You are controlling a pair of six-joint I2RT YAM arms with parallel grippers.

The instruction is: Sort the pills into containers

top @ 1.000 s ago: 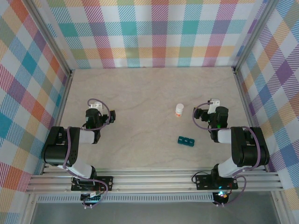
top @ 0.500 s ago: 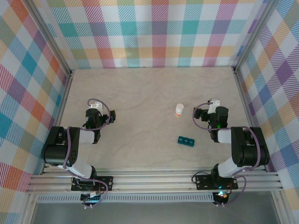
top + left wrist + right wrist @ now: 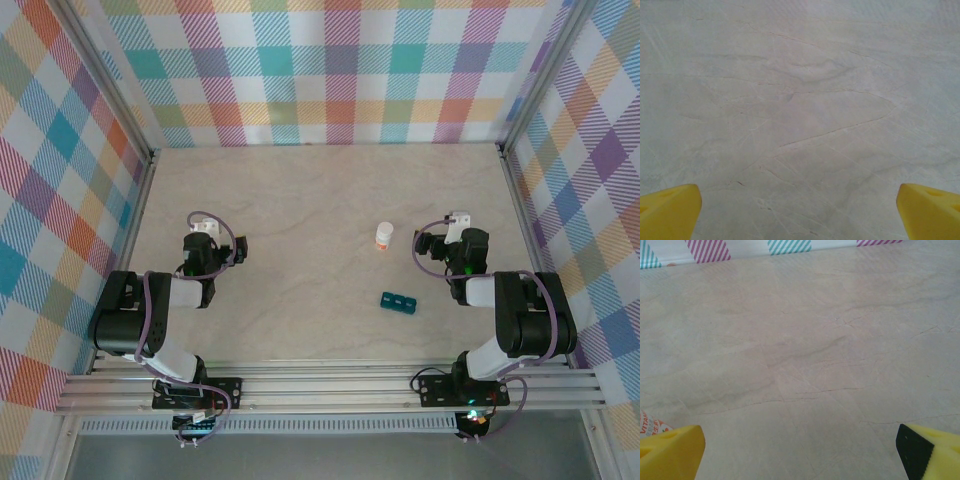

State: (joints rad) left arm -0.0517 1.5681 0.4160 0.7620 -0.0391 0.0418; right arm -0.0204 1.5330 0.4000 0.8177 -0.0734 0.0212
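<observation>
teal pill box flat on the desk, toward the near edge, closer to the right arm; white bottle with orange label upright just beyond it; right tool spread wide, empty, hanging beside that bottle; left tool spread wide too, over bare desk, well apart from the box

A robot lab cell: plaid-papered walls and aluminium rails box a tabletop.

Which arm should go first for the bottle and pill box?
Right: the open right hand sits beside the white bottle, with the teal pill box nearby; the left hand is far across the table.
</observation>
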